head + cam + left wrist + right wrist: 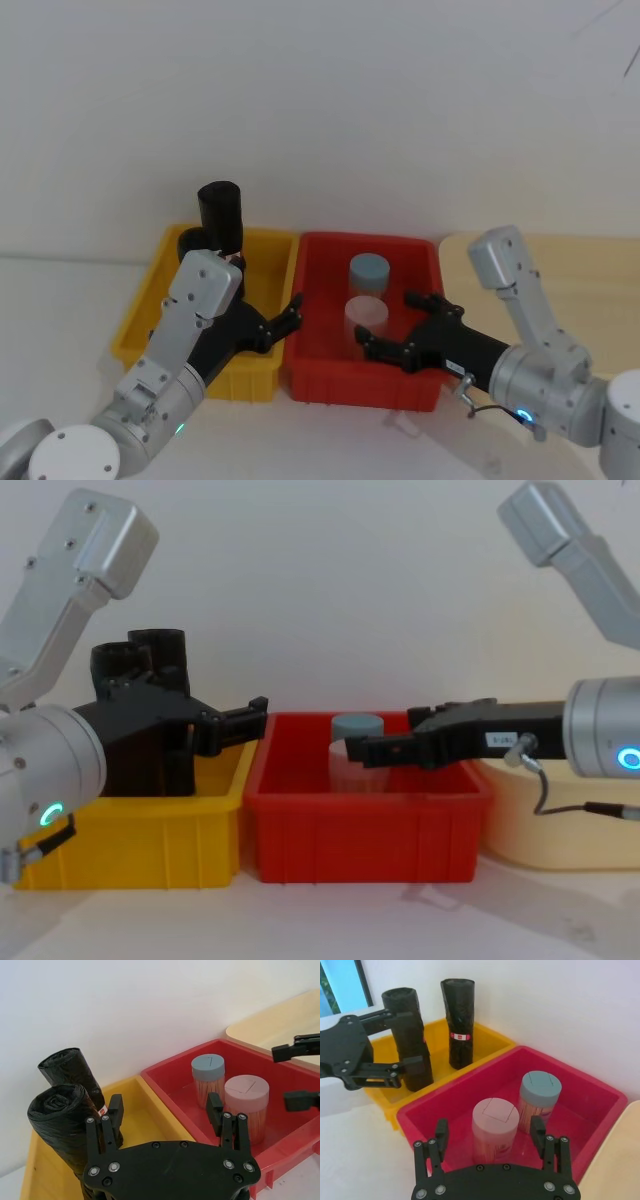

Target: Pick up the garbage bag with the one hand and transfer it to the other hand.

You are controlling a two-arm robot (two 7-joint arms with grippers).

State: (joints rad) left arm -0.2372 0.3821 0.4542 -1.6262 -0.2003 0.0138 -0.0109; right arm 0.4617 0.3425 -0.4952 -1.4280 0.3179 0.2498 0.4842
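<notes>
Garbage bag [408, 1035] in left bin [268, 262], front canister [366, 312], rear canister [368, 270] in right bin [320, 272]

Garbage bag [410, 1035] — plain black roll, upright in yellow bin [492, 1040].

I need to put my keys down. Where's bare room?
Free: the yellow plastic bin's floor beside the red plastic bin, and the beige tub's floor right of it. Crowded: plain black roll and stickered black roll by the open left hand; blue-lidded jar and pink-lidded jar by the open right hand.
</notes>
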